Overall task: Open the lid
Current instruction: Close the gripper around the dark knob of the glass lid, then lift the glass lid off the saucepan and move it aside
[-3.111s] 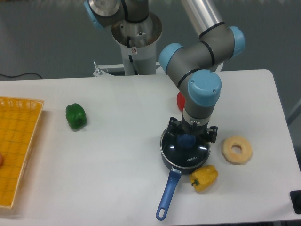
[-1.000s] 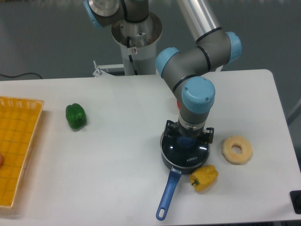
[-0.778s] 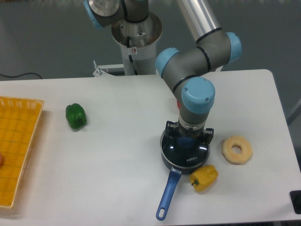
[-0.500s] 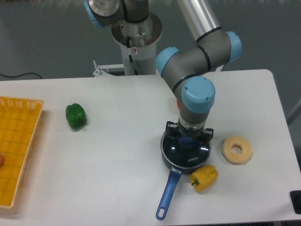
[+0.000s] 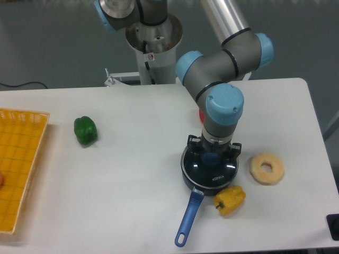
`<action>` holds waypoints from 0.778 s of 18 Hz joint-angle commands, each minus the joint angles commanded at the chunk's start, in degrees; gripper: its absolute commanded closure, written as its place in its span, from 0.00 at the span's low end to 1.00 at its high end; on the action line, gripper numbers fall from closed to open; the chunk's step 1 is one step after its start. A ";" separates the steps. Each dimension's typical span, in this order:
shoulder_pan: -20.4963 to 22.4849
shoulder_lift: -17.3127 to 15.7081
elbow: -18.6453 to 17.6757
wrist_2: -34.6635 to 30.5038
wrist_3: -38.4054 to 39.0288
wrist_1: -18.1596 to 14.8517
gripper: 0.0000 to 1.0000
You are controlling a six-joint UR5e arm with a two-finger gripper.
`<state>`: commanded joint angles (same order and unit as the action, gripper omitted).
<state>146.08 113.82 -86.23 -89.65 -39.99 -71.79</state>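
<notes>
The lid [image 5: 210, 168], clear glass with a metal rim and a blue knob [image 5: 211, 157], sits on the dark saucepan [image 5: 186, 181] at the table's centre right. The saucepan's blue handle [image 5: 187, 220] points toward the front edge. My gripper [image 5: 211, 156] reaches straight down onto the lid. Its dark fingers press against both sides of the knob, so it is shut on it. The lid still rests flat on the saucepan.
A yellow pepper [image 5: 229, 198] lies against the saucepan's front right, and a pale ring-shaped doughnut [image 5: 266, 168] sits to the right. A red object [image 5: 202, 113] is half hidden behind the arm. A green pepper [image 5: 85, 130] and a yellow basket [image 5: 16, 164] are at the left.
The gripper has come down over the knob and closed on it. Saucepan and lid have barely moved. The lid has not risen.
</notes>
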 joint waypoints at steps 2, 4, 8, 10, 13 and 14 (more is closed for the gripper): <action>-0.52 -0.44 0.71 1.31 0.17 -1.41 0.46; -1.05 -0.88 0.80 1.93 0.70 -1.59 0.46; -2.28 -2.11 0.97 3.77 1.05 -3.26 0.46; -3.69 -2.20 0.97 4.22 2.54 -3.70 0.46; -5.62 -2.11 1.67 4.48 5.88 -3.70 0.46; -6.23 -2.03 1.85 4.40 6.93 -3.62 0.46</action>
<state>139.84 111.80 -84.38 -85.25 -33.06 -75.41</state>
